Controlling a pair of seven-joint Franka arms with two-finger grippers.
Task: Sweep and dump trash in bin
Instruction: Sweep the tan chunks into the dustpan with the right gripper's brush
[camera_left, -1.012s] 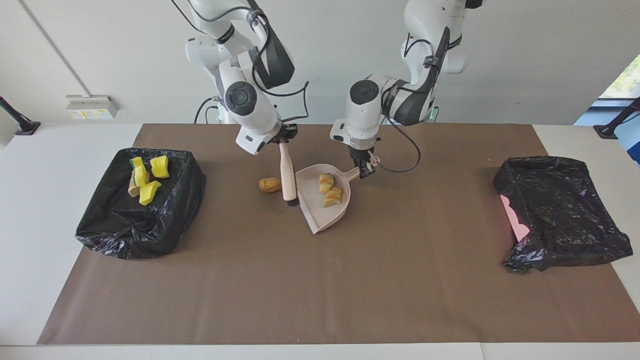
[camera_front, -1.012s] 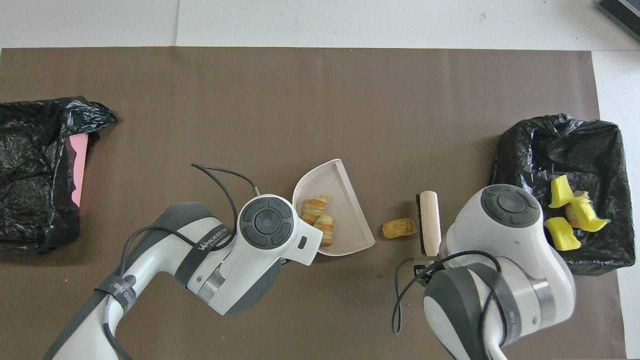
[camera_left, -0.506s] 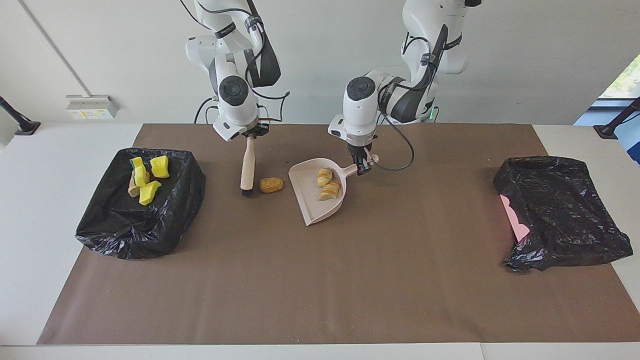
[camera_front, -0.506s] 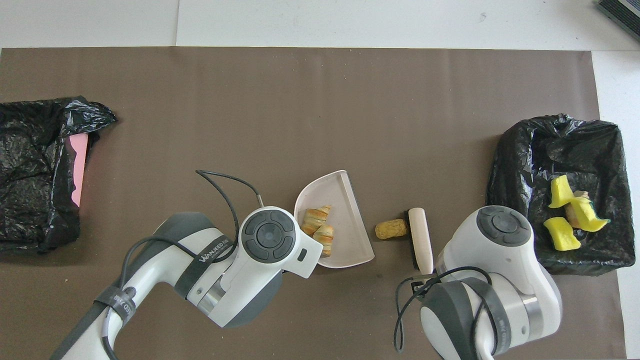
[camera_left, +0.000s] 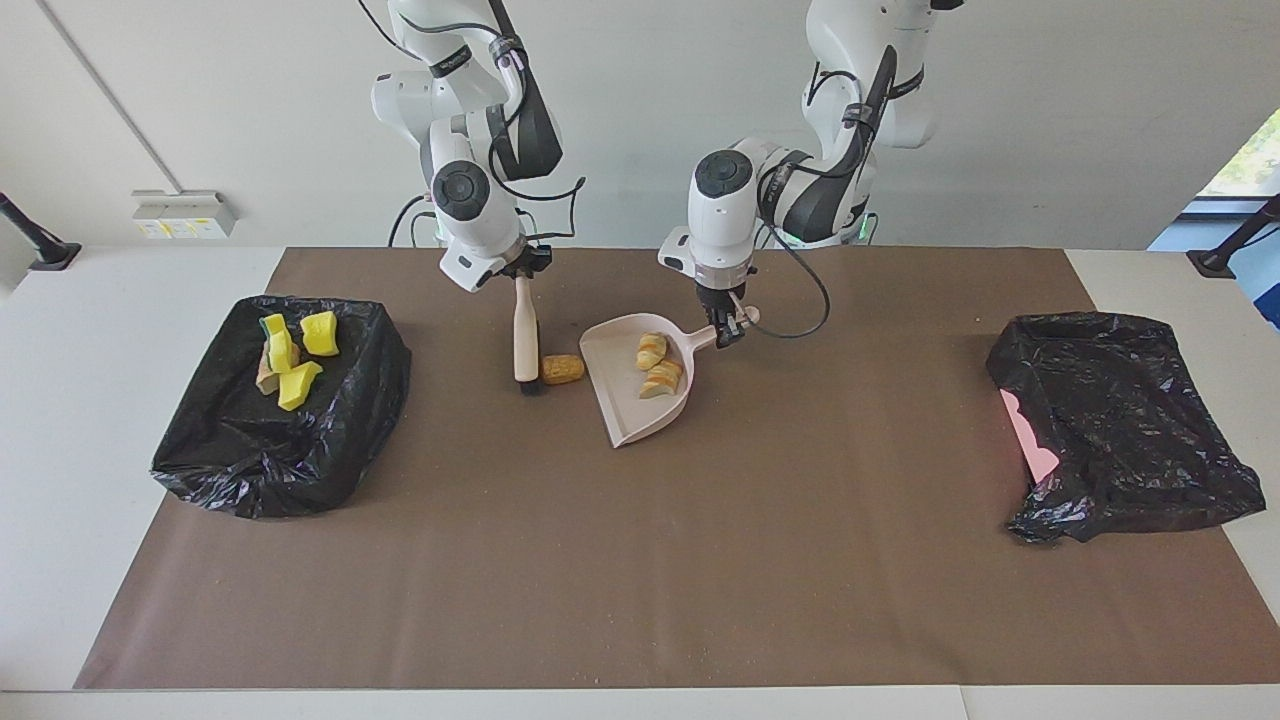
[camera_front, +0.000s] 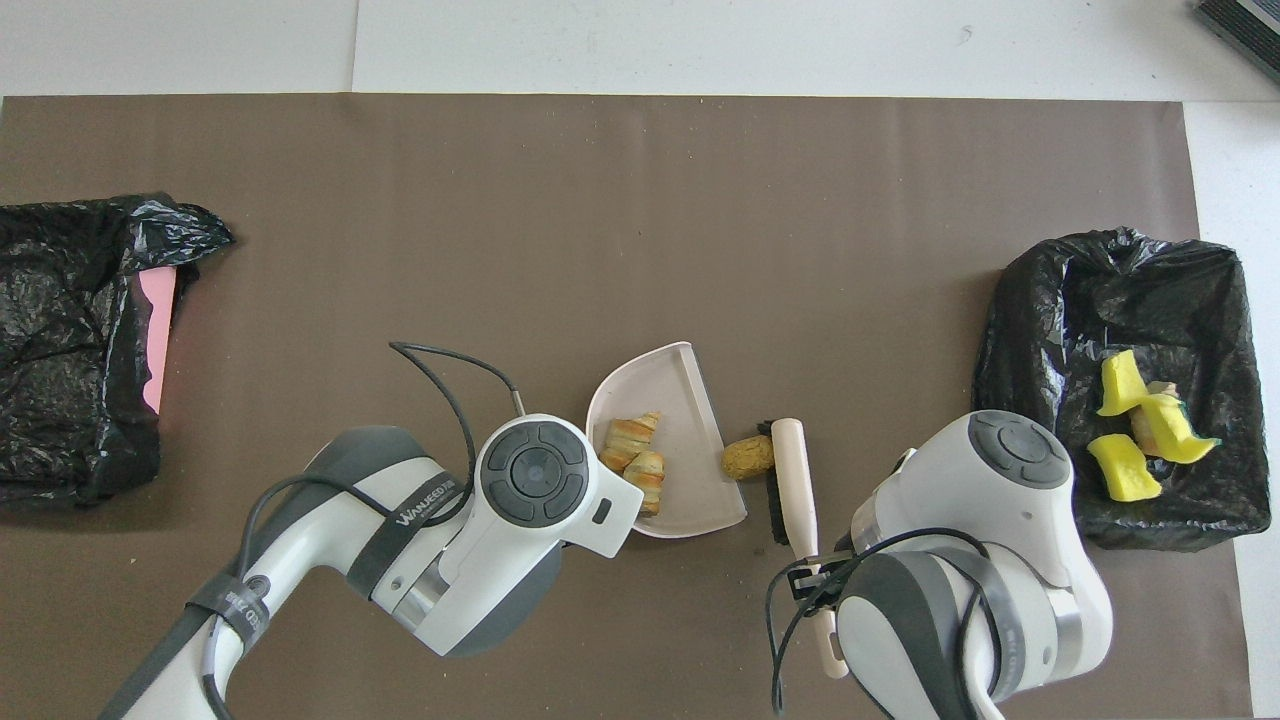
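We see two bread pieces (camera_left: 655, 365) in the dustpan (camera_left: 618, 400) mid-table, a third piece (camera_left: 562, 369) between its mouth and the brush (camera_left: 525, 335); sponge chunks (camera_left: 296, 352) in the bin (camera_left: 330, 440) at the right arm's end.

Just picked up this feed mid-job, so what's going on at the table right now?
The right gripper holds a brush against a loose bread piece at the mouth of the pink dustpan. The left gripper grips the dustpan's handle; two bread pieces already lie in it. The bin at the right arm's end holds three yellow sponge chunks and another piece.
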